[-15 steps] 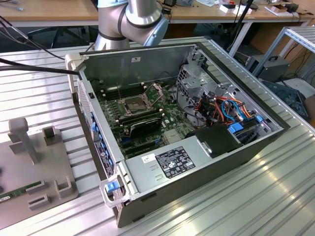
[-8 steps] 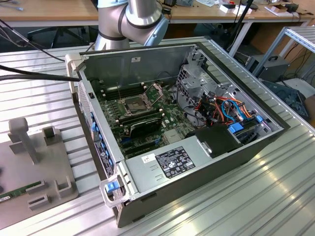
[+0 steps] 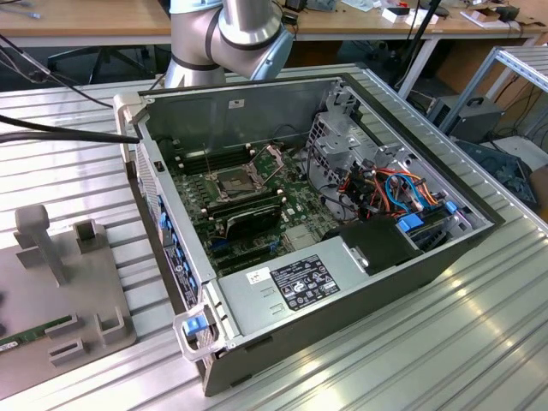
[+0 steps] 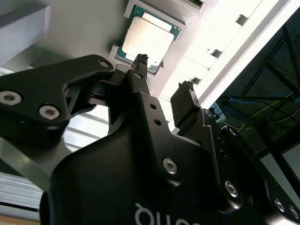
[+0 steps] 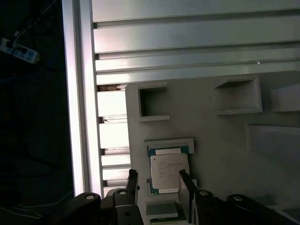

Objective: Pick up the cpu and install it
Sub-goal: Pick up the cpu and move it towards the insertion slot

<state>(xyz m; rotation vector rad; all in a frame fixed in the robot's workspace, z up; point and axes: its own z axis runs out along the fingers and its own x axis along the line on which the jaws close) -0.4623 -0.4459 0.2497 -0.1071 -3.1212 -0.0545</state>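
Cpu (image 5: 169,174) lies flat in a grey holder (image 5: 211,140) recess; claw (image 5: 158,176) hovers near it, spread open, gripping nothing.

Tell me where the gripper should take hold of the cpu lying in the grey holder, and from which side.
Grip the cpu by two opposite thin edges, coming straight down onto its face. It lies flat, metal face up, in a shallow pocket of the grey holder, so probably only the edges offer purchase. The open gripper is lined up that way, a finger to each side.
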